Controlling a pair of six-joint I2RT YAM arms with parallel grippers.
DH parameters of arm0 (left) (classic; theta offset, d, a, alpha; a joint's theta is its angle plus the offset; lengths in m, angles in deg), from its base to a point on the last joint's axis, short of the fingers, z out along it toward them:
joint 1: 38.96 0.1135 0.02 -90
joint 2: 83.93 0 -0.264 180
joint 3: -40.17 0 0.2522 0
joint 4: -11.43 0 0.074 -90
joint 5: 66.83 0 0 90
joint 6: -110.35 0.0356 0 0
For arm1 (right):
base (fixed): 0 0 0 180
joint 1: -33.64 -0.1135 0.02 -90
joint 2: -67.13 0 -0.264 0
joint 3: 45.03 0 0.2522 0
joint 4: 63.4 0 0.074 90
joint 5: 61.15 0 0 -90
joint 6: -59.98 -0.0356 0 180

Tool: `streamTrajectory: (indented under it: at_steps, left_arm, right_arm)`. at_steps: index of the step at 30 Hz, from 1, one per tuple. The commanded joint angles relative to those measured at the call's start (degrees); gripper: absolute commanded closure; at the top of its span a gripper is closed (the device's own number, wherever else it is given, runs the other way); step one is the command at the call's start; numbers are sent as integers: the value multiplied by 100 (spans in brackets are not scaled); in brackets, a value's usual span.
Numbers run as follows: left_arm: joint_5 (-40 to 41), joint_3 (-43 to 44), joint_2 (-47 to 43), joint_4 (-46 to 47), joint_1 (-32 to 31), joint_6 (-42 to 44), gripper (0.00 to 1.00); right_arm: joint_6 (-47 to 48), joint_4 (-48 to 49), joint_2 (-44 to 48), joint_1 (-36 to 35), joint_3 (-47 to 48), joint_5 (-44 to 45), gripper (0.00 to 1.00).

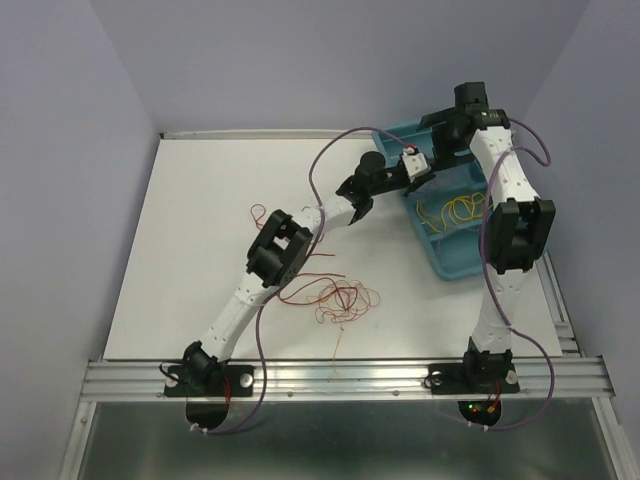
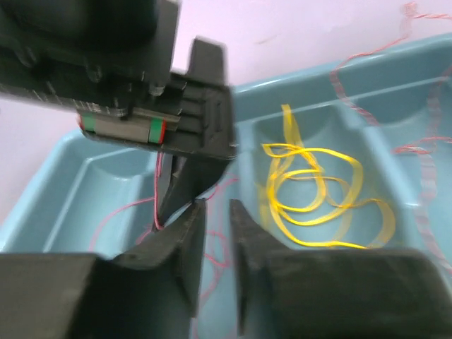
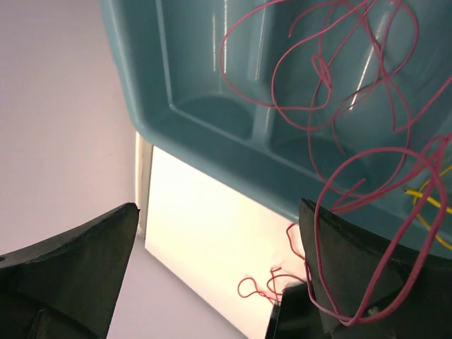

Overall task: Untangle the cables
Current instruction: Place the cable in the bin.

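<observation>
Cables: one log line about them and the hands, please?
left hand: narrow gap, over tray; right hand: wide open, red cable across finger; yellow cable: in tray; tangle: on table

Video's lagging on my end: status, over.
Right gripper: jaws wide, red cable draped over one finger. Left gripper: jaws narrow, not shut, over tray. Yellow cable in tray; tangle on table.

You've a white table point(image 1: 200, 200) filling the middle of the top view; just below centre a loose tangle of red and orange cables point(image 1: 340, 298) lies on it; a lone red strand point(image 1: 257, 213) lies left of centre, apart; a teal tray point(image 1: 450, 270) sits at the right.
</observation>
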Motion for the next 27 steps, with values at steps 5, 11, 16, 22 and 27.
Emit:
streamTrajectory:
  at_steps: [5,11,16,22,27]
  left_arm:
    - [1109,1875,875,73,-107,352,100]
    - [1470,1955,1033,240,-99,642,100]
    - [1496,1981,1095,276,-19,484,100]
    - [1489,1438,876,652,77,-49,100]
    - [469,436,208,1163,306,-290,85]
  right_arm:
    - [-153,171,667,-194,-455,-1,0]
    - [-39,179,921,-211,-763,-71,0]
    - [76,206,1133,-211,-895,-35,0]
    - [75,215,1414,-203,-922,262,0]
    - [111,206,1142,-106,-746,325,0]
